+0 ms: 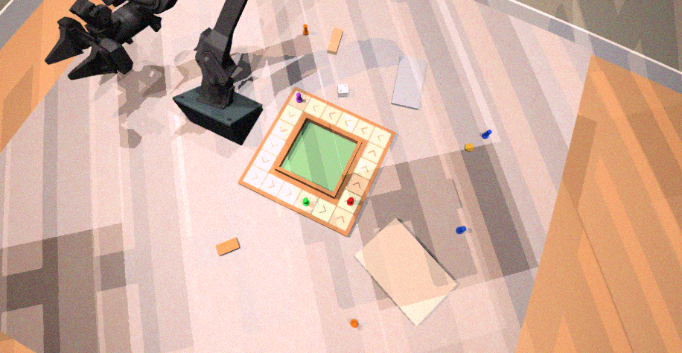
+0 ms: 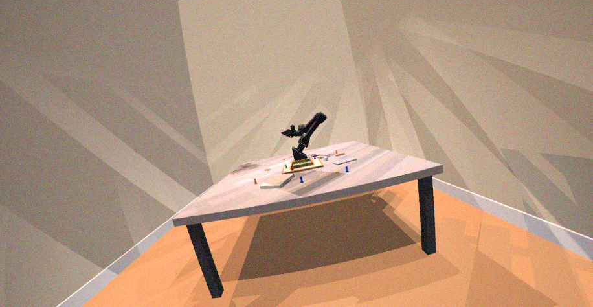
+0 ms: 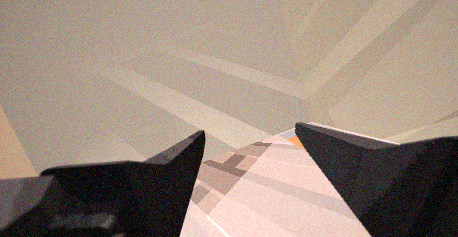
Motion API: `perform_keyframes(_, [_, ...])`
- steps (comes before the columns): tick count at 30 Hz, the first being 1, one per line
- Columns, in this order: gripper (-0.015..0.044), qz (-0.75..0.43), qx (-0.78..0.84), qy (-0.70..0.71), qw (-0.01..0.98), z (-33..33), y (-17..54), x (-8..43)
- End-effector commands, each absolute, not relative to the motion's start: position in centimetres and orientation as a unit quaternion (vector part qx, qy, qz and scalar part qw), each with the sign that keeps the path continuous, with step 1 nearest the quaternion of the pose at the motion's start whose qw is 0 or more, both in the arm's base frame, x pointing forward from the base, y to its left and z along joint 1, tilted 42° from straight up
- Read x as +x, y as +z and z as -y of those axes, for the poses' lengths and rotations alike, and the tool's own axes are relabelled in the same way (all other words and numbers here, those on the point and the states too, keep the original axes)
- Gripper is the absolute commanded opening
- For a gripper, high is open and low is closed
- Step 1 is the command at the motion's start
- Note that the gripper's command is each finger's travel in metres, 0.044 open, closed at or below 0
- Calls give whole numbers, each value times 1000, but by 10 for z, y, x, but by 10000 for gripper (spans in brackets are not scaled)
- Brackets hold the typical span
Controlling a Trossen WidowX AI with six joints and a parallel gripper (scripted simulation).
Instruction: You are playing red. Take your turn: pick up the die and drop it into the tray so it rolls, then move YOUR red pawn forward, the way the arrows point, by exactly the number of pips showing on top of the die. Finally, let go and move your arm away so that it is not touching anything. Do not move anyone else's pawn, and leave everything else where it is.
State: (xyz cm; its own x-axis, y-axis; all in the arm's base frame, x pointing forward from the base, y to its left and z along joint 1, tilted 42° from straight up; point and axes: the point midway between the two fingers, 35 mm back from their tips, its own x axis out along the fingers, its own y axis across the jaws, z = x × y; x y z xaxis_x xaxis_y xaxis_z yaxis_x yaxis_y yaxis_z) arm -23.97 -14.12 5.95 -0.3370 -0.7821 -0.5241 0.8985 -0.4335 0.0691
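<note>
While the end effector (image 1: 66, 66) hangs spread wide and empty above the desk (image 1: 143, 264), the die (image 1: 342, 89) and red pawn (image 1: 350, 201) sit well apart from it.

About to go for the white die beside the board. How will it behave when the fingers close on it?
The die is a small cube with flat faces, so it should sit square and probably not roll when nudged. Being so small, it could twist or pop out if gripped off-center. The gripper is open and far away.
</note>
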Motion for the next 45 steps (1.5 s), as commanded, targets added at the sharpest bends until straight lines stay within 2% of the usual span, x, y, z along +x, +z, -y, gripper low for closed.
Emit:
perform_keyframes(1, [374, -116, 251, -809, 519, 142, 60, -240])
perform_keyframes(5, [275, -118, 274, -778, 553, 172, 62, -226])
perform_keyframes(16, [275, -161, 303, -621, 705, 258, 72, -125])
perform_keyframes(25, [275, -226, 313, -441, 810, 289, 83, -6])
perform_keyframes(35, [275, -311, 303, -222, 873, 257, 97, 130])
perform_keyframes(45, [275, -404, 265, 1, 876, 163, 115, 234])
